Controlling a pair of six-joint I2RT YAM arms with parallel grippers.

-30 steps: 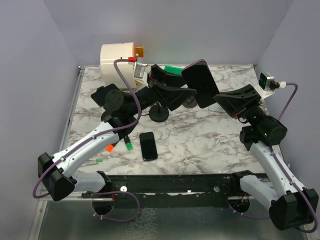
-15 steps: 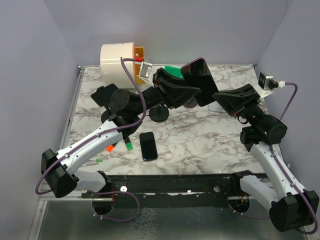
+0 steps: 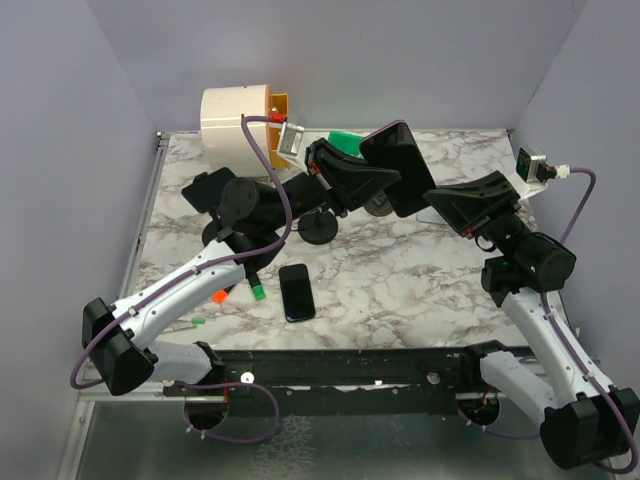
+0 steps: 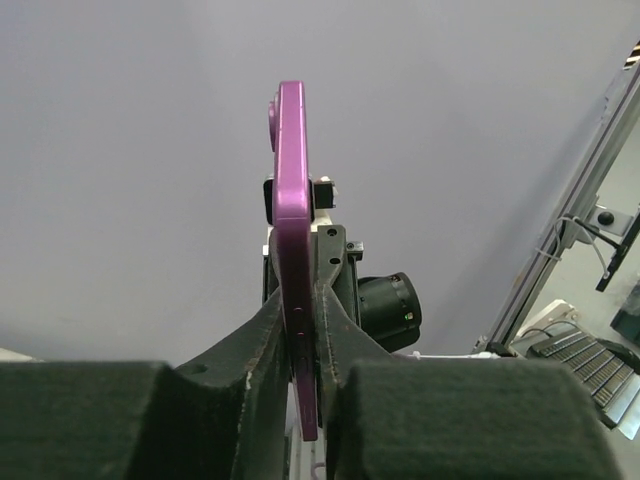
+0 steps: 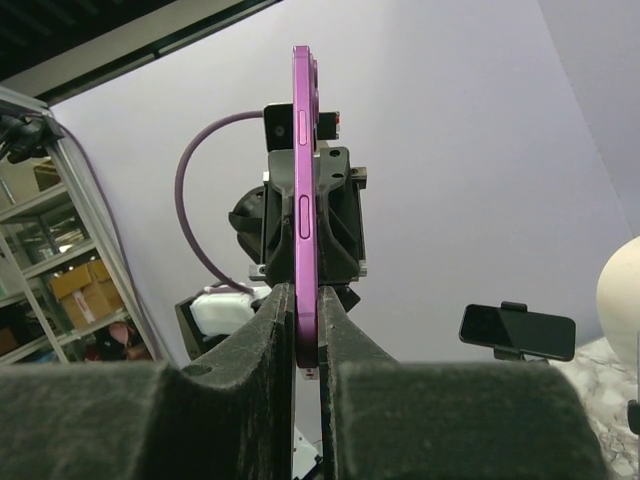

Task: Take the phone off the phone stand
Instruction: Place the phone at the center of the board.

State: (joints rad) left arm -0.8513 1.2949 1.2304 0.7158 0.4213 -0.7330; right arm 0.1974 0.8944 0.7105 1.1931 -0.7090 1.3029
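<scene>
A purple-edged phone (image 3: 398,166) hangs in the air over the back middle of the table, held from both sides. My left gripper (image 3: 378,182) is shut on its left end, and my right gripper (image 3: 434,196) is shut on its right end. In the left wrist view the phone (image 4: 291,200) stands edge-on between the pads of the left gripper (image 4: 305,345). The right wrist view shows the phone (image 5: 304,150) the same way, pinched in the right gripper (image 5: 307,335). A black phone stand (image 3: 320,228) with a round base stands empty below the left gripper.
A second stand holding a dark phone (image 3: 211,188) is at the left. A black phone (image 3: 296,292) lies flat near the front. Green and orange markers (image 3: 257,291) lie by the left arm. A white cylinder (image 3: 237,120) and a green block (image 3: 346,139) sit at the back.
My left gripper has shut on the phone's left end after standing open around it. The phone has tilted slightly. The right gripper has kept its hold.
</scene>
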